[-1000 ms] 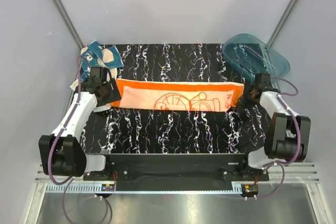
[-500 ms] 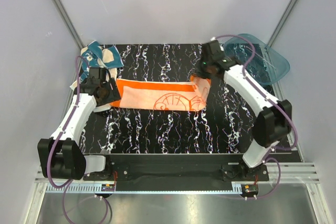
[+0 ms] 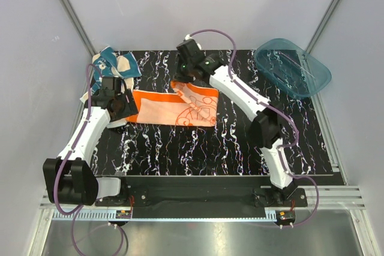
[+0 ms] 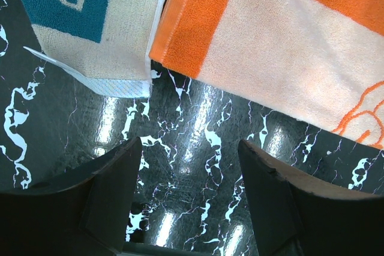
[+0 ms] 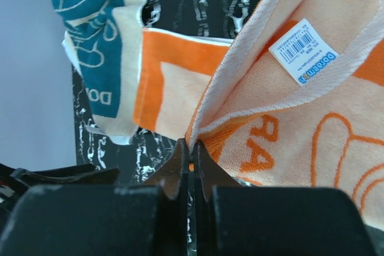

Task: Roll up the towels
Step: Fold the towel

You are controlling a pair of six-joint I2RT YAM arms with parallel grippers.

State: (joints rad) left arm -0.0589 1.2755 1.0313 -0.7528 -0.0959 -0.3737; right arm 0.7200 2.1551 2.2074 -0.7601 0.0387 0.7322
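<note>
The orange towel [image 3: 174, 107] lies across the middle left of the black marbled table, its right end folded back over itself. My right gripper [image 3: 185, 76] is shut on that folded end and holds it above the towel; the pinched cloth shows in the right wrist view [image 5: 240, 94]. The teal towel [image 3: 116, 63] lies crumpled at the back left corner; it also shows in the left wrist view [image 4: 78, 16]. My left gripper [image 4: 189, 154] is open and empty, well above the table at the orange towel's left end [image 4: 198, 34].
A translucent teal plastic tub [image 3: 292, 67] stands at the back right corner. White walls close in on the table on three sides. The table's black marbled top [image 3: 198, 148] stretches bare in front of the towel.
My right gripper has carried the orange towel's right end leftward across the table, folding the towel over itself. The left arm has not moved.
</note>
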